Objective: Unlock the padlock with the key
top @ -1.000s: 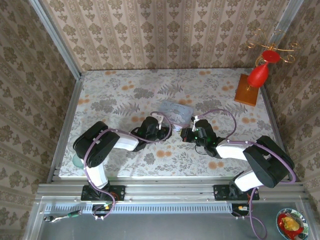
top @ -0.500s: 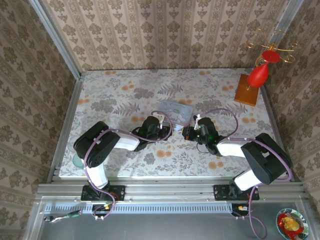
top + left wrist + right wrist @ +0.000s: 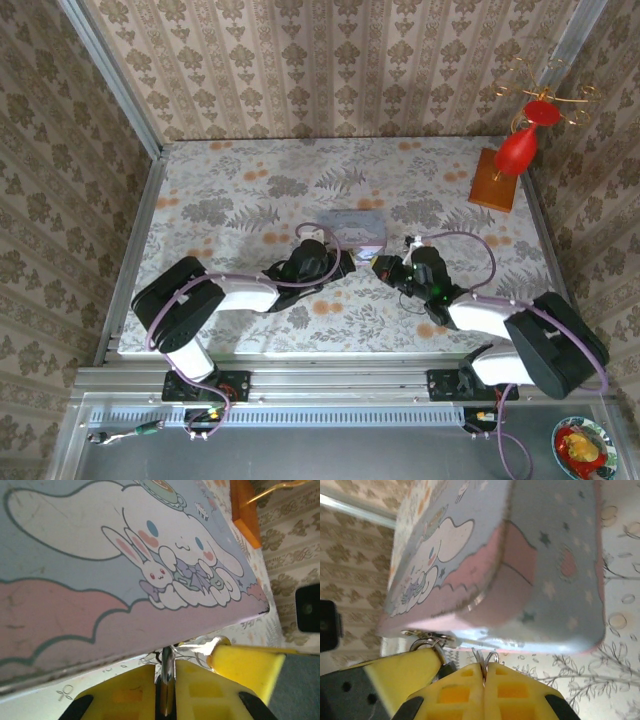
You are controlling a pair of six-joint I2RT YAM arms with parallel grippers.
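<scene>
Padlock (image 3: 446, 669) sat at the hasp (image 3: 427, 636) on the tin's (image 3: 520, 555) near edge, apparently clamped in the closed left gripper (image 3: 167, 672), just left of the right gripper (image 3: 484, 672), itself pinched together on a wire ring (image 3: 484, 659), probably the key's.

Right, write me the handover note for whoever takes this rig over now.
Left gripper: shut on a thin silver metal piece at the edge of the pale blue-grey rectangular tin with a cartoon lid.
Right gripper: shut on small silver wire loops at the same tin's edge, close to the left's fingers.
The padlock and the key: too hidden to tell which pinched piece is which.
Done: both pinches made. Left: key insertion and turn; nothing shows the lock open.
</scene>
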